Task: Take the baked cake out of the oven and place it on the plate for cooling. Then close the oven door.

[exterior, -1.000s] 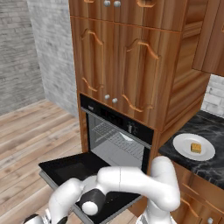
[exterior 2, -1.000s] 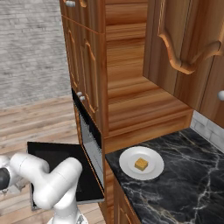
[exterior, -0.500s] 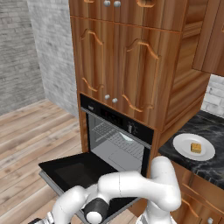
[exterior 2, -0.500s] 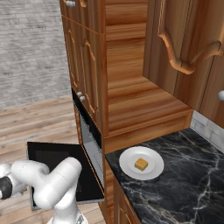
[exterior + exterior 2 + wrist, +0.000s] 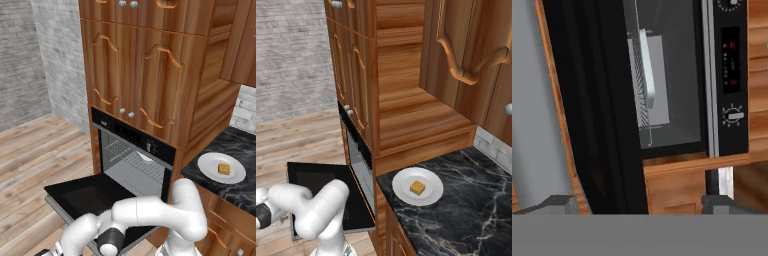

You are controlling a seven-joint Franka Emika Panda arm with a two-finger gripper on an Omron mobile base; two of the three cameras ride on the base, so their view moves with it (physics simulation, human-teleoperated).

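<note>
The cake (image 5: 417, 187) already sits on the plate (image 5: 402, 192), which rests on the dark marble worktop (image 5: 466, 210) near its left edge, just beside the oven (image 5: 135, 165) cabinet, so I judge that only the closing is left. The oven door (image 5: 85, 192) hangs fully down, about level, with a white dish or tray on the wire rack (image 5: 131, 156) inside. My gripper (image 5: 637, 204) is spread wide and holds nothing; from the hand view it looks at the open oven with the view rolled on its side, the control panel (image 5: 732, 75) on the right. My arm is folded low in front of the door's outer edge. The risk I see is in how I catch the door: if I push on the flat face instead of under the edge, my fingers may slide off. My elbow is also close to the cabinet.
</note>
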